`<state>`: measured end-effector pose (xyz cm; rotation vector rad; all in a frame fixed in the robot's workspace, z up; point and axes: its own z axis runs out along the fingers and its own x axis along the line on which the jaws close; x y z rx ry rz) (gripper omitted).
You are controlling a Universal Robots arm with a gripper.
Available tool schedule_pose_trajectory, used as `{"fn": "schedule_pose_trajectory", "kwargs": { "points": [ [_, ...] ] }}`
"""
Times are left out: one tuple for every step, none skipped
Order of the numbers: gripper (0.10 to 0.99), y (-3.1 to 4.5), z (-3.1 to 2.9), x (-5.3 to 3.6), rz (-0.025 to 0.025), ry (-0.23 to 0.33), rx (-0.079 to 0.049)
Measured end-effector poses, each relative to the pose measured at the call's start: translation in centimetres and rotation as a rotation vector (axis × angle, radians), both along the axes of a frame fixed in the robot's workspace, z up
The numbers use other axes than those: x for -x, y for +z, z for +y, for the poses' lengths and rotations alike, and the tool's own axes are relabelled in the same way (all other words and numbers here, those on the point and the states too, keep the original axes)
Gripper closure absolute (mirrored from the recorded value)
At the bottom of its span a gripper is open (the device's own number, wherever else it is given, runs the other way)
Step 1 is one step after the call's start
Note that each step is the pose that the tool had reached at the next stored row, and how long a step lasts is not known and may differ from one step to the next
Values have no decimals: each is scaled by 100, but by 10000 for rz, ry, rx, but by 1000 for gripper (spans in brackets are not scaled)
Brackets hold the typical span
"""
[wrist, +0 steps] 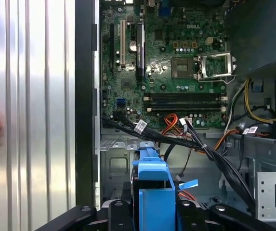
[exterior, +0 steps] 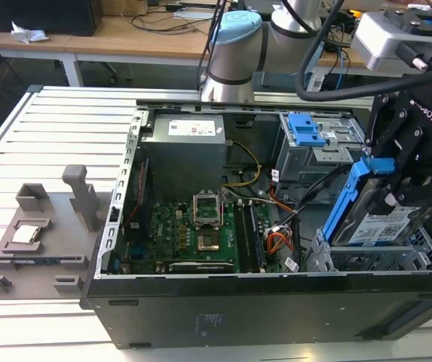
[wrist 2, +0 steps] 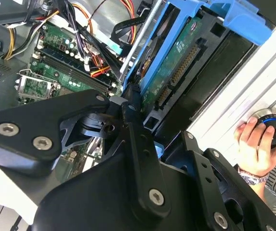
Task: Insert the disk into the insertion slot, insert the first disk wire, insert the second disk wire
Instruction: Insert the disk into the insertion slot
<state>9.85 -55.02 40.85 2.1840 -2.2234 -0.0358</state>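
Slotted aluminium table (exterior: 50,128) carries an open black computer case (exterior: 200,317). Gripper (exterior: 387,185) is clamped on the disk (exterior: 374,225), held by its blue caddy (wrist: 152,192). Disk hangs tilted at the case's near corner on the exterior view's right, lower edge at the mouth of the insertion slot (exterior: 366,260); contact not discernible.

Risks, as judged:
- Tilt may jam the caddy against the slot's wall.
- Black cable bundle (wrist: 171,139) runs near the bay and may get pinched.
- Side load may shift the disk in the grip.
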Motion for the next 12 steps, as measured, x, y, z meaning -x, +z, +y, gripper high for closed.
{"fn": "schedule_pose_trajectory", "kwargs": {
  "points": [
    [722, -16, 0, 0, 0, 0, 0],
    [722, -32, 0, 0, 0, 0, 0],
    [722, -53, 0, 0, 0, 1, 0],
    [722, -55, 0, 0, 0, 0, 2],
    [722, -55, 0, 0, 0, 0, 2],
    [722, -56, 0, 0, 0, 0, 1],
    [722, -57, 0, 0, 1, 1, 1],
    [710, -56, 0, 0, 1, 0, 5],
    [710, -58, 0, 0, 0, 0, 1],
    [647, -59, 0, 0, 1, 0, -2],
    [647, -59, 0, 0, 0, 0, 0],
    [647, -59, 0, 0, 1, 0, 1]
  ]
}}
